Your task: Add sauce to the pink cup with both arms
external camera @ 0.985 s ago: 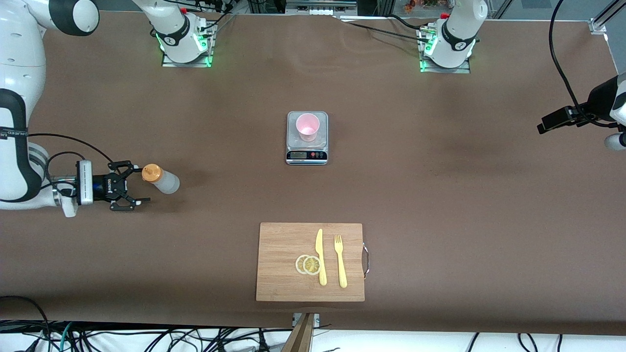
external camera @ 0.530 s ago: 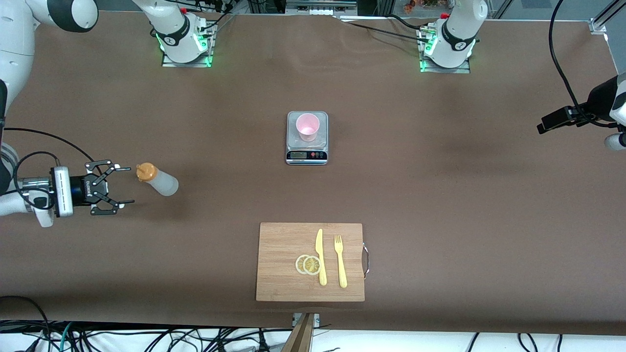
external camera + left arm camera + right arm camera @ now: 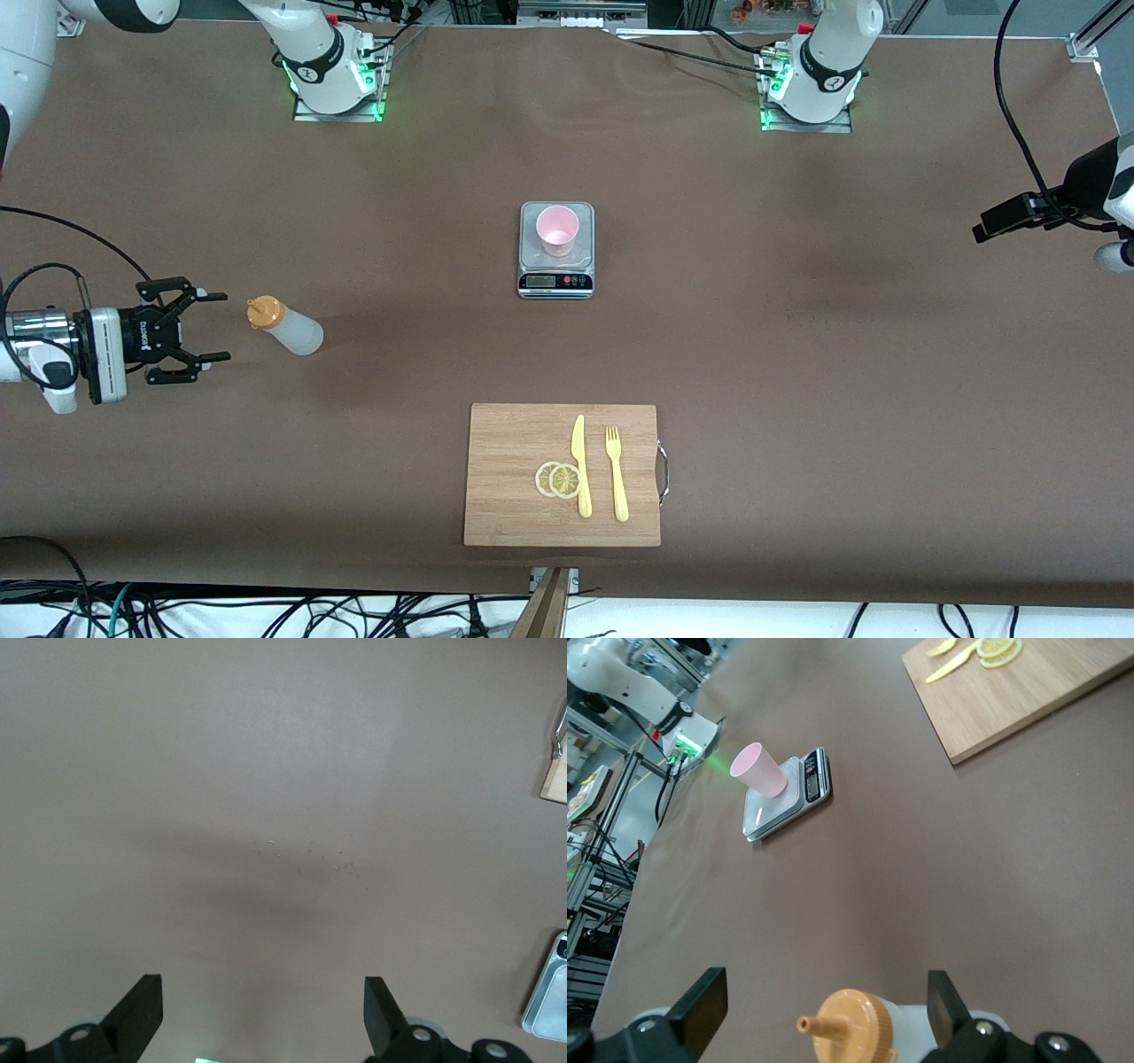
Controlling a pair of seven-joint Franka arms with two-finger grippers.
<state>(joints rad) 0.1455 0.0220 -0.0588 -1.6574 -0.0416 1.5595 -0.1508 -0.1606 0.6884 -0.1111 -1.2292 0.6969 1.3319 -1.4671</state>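
The right gripper (image 3: 199, 338) is tilted, fingers spread, just beside the sauce (image 3: 288, 326) at the right arm's end. The left gripper (image 3: 263, 1014), spread, hovers over bare table. The pink cup (image 3: 557, 229) stands upright on the scale (image 3: 555, 282), contents indiscernible.

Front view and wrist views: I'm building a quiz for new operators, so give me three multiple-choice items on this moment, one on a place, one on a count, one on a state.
1. Where does the pink cup stand?
A. on the scale
B. on the cutting board
C. on the bare table

2. How many lemon slices lie on the board?
A. one
B. two
C. four

3. What is the state of the right hand?
A. shut on the sauce
B. shut on nothing
C. open, short of the bottle

Key:
1 A, the cup sits on the scale's platform.
2 B, two overlapping slices lie beside the knife.
3 C, its fingers are spread and a gap shows before the orange cap.
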